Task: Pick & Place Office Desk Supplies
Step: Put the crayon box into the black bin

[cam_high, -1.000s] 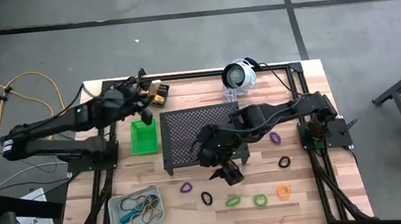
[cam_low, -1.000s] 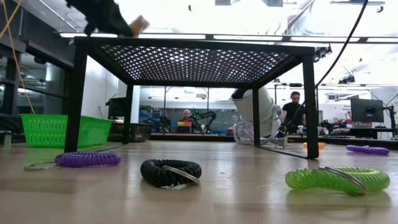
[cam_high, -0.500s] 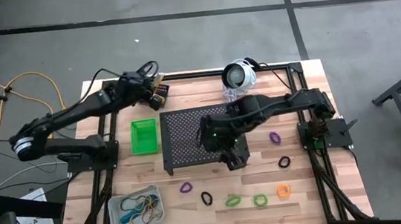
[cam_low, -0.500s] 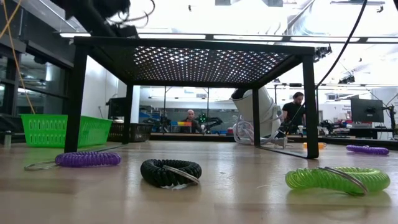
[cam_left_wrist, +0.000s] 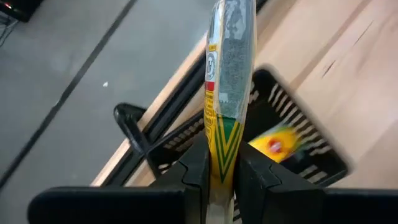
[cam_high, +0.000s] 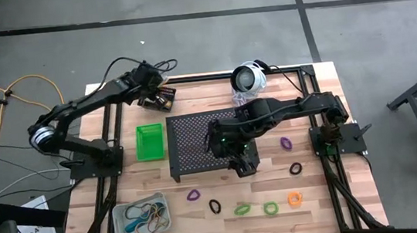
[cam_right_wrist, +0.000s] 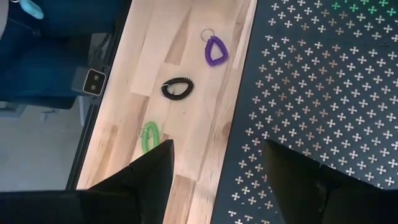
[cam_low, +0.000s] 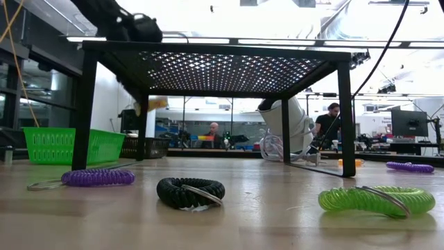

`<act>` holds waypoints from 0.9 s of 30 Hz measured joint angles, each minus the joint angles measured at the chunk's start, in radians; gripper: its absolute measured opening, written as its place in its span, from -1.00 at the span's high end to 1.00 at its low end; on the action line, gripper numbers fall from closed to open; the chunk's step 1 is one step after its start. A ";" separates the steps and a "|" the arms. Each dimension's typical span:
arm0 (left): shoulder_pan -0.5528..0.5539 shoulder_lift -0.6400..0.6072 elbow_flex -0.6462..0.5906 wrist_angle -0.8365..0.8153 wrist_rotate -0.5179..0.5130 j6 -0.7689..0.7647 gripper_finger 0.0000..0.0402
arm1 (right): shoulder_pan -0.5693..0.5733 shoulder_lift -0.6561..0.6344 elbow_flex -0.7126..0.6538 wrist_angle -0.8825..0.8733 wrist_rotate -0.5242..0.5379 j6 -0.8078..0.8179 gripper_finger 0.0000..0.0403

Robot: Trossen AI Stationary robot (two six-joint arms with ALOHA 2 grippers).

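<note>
My left gripper (cam_high: 153, 91) is at the table's far left corner, over the black bin (cam_high: 164, 102), and is shut on a small yellow tube (cam_left_wrist: 227, 81). A second yellow tube (cam_left_wrist: 278, 140) lies in the black bin (cam_left_wrist: 311, 149). My right gripper (cam_right_wrist: 217, 168) hangs open over the near edge of the perforated stand (cam_high: 195, 133), holding nothing. On the wood beyond the right gripper lie a purple loop (cam_right_wrist: 214, 50), a black loop (cam_right_wrist: 177, 88) and a green loop (cam_right_wrist: 149, 135). My left gripper pinches the yellow tube near one end (cam_left_wrist: 222, 146) between its two fingers. The tube's long rest sticks out past the fingertips, in line with them. The fingers slant downward to the right. The tube is lifted clear, above the black bin.
A green bin (cam_high: 149, 141) stands left of the stand. A clear bin (cam_high: 141, 218) with rubber bands sits near left. More loops, green (cam_high: 270, 208), orange (cam_high: 295, 198), black (cam_high: 295, 168) and purple (cam_high: 286, 142), lie at the near right. A round white device (cam_high: 248, 77) sits far centre.
My left gripper has swung from above the green bin toward the table's far edge and come down over the black bin, rolling as it went, with the yellow tube still in its fingers. My right gripper has drawn back slightly toward the stand and tipped further down.
</note>
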 joint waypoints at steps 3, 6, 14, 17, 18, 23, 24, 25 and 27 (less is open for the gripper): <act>0.028 0.047 0.000 0.000 -0.045 0.081 0.77 | 0.000 0.000 0.000 0.001 -0.002 0.000 -0.15; 0.042 0.078 0.000 0.002 -0.117 0.169 0.77 | 0.000 0.000 0.000 0.002 -0.002 0.000 -0.15; 0.044 0.104 0.000 0.007 -0.136 0.378 0.77 | 0.000 0.000 0.000 0.008 -0.003 -0.004 -0.15; 0.044 0.104 0.000 0.005 -0.133 0.428 0.77 | 0.000 0.000 0.000 0.008 -0.003 -0.004 -0.15; 0.044 0.104 0.000 0.006 -0.133 0.447 0.77 | 0.000 0.000 0.000 0.008 -0.004 -0.004 -0.15; 0.044 0.104 0.000 -0.012 -0.124 0.522 0.77 | 0.000 0.000 0.000 0.009 -0.031 -0.003 -0.15; 0.044 0.107 0.000 -0.023 -0.123 0.529 0.77 | 0.000 0.000 0.000 0.009 -0.031 -0.001 -0.15; 0.044 0.112 0.000 -0.034 -0.122 0.535 0.77 | 0.000 0.000 0.000 0.009 -0.031 0.002 -0.15; 0.045 0.128 0.000 -0.058 -0.121 0.541 0.77 | 0.000 0.000 0.000 0.009 -0.039 0.004 -0.15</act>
